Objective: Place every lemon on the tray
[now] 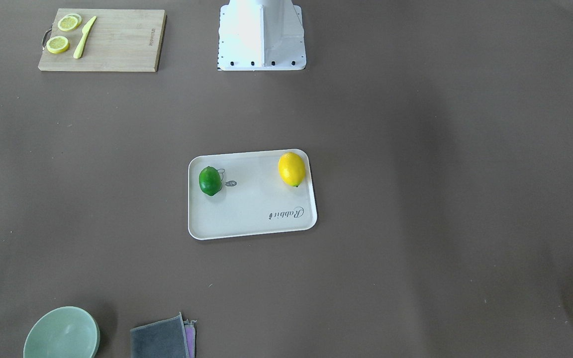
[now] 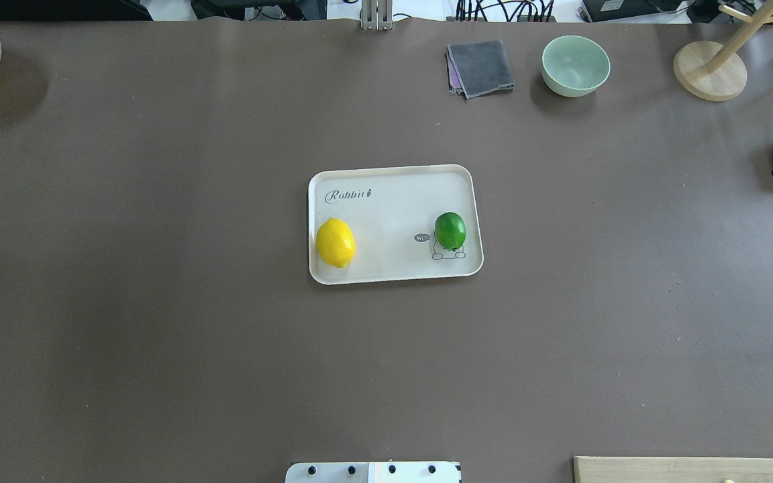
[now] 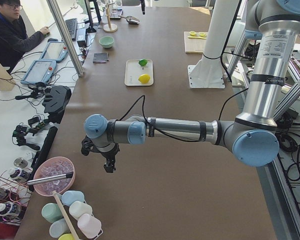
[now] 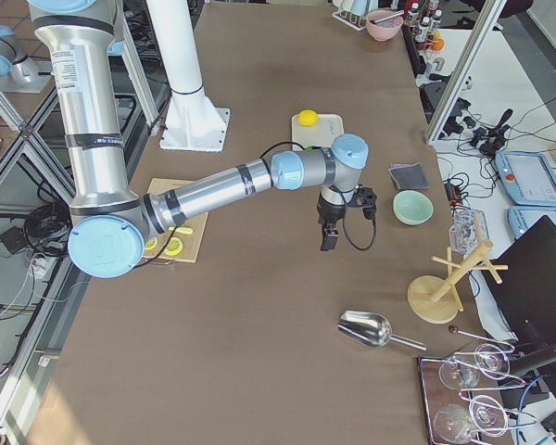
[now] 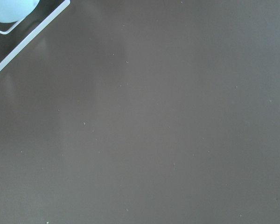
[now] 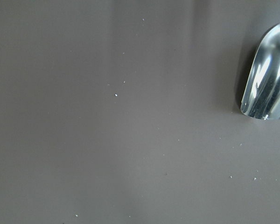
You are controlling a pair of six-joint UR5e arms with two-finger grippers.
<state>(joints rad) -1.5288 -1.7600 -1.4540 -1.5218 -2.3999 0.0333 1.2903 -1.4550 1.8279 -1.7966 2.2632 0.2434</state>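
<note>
Left gripper (image 3: 109,165) hangs over bare table toward the left end, and right gripper (image 4: 327,239) hangs toward the right end, near the metal scoop (image 6: 267,84). How wide either pair of jaws stands, I cannot tell from here. Neither has a lemon, because both are on the tray (image 2: 393,201) at the table's middle, well apart from me. The yellow lemon (image 2: 335,243) is at its left end and the green lemon (image 2: 450,231) sits on the cartoon drawing at its right. By my reckoning the job's done, nothing left to place.
</note>
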